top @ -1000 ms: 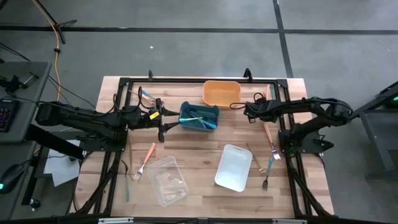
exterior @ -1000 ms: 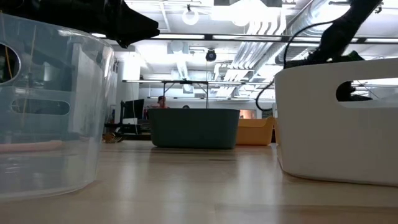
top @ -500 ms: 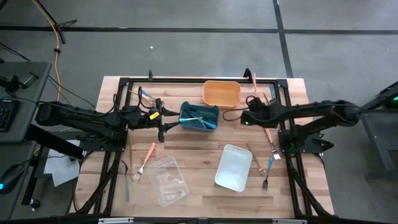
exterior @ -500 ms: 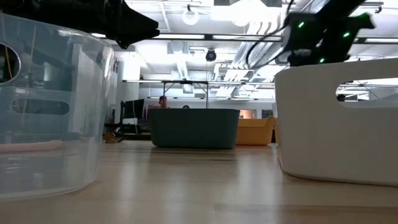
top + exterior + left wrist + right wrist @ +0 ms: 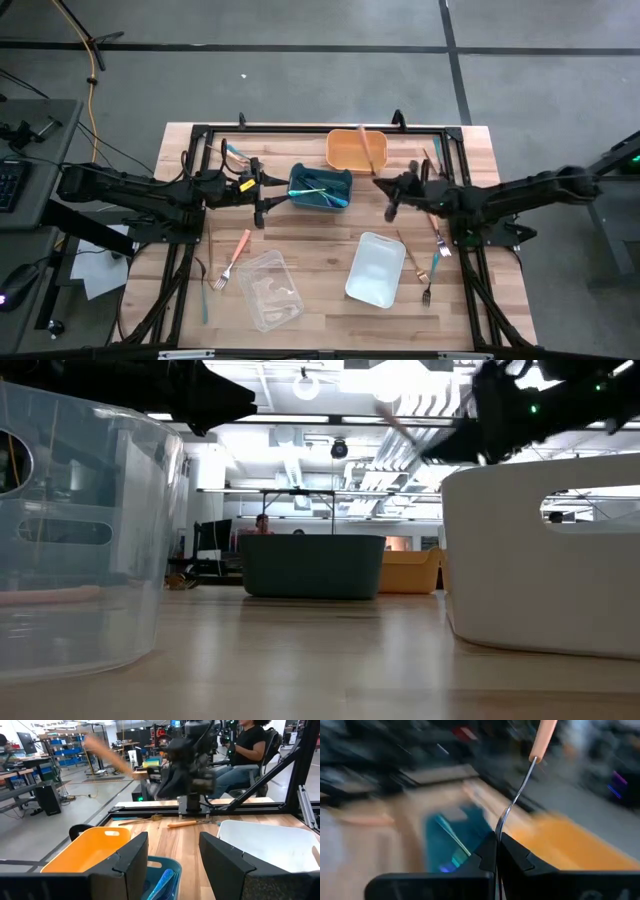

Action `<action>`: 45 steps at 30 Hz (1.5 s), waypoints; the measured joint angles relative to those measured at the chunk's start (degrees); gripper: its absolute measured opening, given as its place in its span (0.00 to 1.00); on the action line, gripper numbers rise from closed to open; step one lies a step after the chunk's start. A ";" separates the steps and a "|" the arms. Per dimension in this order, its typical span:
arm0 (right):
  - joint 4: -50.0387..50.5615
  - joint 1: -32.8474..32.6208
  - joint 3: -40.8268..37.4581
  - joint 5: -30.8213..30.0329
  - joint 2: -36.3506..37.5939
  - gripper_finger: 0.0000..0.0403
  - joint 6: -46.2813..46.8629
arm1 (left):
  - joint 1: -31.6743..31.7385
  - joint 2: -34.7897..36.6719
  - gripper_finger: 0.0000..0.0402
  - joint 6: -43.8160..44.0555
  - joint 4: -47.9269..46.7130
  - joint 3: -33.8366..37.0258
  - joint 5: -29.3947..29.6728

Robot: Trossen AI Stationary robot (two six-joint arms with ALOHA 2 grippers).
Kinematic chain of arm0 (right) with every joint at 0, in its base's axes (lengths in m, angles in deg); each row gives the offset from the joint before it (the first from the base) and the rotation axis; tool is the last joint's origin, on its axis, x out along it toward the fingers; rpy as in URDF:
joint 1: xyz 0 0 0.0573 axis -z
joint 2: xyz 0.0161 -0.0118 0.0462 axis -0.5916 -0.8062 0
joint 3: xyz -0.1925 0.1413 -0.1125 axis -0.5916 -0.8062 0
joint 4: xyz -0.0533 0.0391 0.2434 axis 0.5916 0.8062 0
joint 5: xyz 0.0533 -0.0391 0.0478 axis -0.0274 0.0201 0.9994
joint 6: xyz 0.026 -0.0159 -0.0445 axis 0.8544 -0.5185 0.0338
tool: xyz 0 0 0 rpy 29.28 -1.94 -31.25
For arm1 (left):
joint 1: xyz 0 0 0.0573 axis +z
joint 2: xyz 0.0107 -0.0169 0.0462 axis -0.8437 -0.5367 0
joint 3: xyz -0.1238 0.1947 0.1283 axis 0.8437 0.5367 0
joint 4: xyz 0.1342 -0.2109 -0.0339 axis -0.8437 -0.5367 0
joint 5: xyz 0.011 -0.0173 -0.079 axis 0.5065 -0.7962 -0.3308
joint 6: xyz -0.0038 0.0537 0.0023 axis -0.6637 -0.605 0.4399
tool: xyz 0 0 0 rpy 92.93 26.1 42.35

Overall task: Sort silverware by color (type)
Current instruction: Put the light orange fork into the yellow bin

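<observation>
My right gripper (image 5: 386, 190) hangs over the table's middle, just near of the orange bin (image 5: 350, 155). It is shut on a salmon-handled piece of silverware (image 5: 367, 150); its handle (image 5: 544, 739) reaches out over that bin. My left gripper (image 5: 264, 200) stands open and level at the left end of the teal bin (image 5: 320, 187), holding nothing. In the left wrist view its fingers frame the teal bin's rim (image 5: 165, 870). Teal-handled pieces (image 5: 318, 190) lie in that bin. A salmon-handled fork (image 5: 233, 258) lies flat on the table. My right gripper pinches the piece's metal end (image 5: 504, 822) between its two shut fingers. The fingers come in about level from the table's right. The piece is lifted clear, and its salmon handle (image 5: 366, 146) slants out beyond the fingertips toward the far edge, above the orange bin.
A white bin (image 5: 375, 268) and a clear bin (image 5: 270, 290) stand near the front. More silverware (image 5: 437, 240) lies by the right arm's base, with a dark fork (image 5: 427, 285) nearer the front. A black frame rail (image 5: 300, 128) runs along the far edge.
My right gripper has risen with the salmon-handled piece and gone toward the table's left, tipping up from pointing down to about level. The piece has swung round with it; its handle now points over the orange bin. The gripper has stayed shut.
</observation>
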 joint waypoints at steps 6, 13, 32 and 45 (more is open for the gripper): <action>-11.09 3.34 1.61 16.27 -2.50 0.00 -10.57 | 0.00 0.01 0.42 -2.03 0.85 0.00 0.00; -10.90 3.38 2.07 20.47 -3.91 0.00 -14.12 | 0.00 -0.01 0.42 -2.86 2.14 0.00 0.00; 18.37 8.11 6.90 -4.46 -7.04 0.00 -1.83 | 0.00 -0.01 0.42 -0.83 2.10 0.00 0.00; 25.95 14.11 18.14 -4.19 -26.07 0.00 -11.85 | 0.00 -0.01 0.42 -0.73 1.68 0.00 0.00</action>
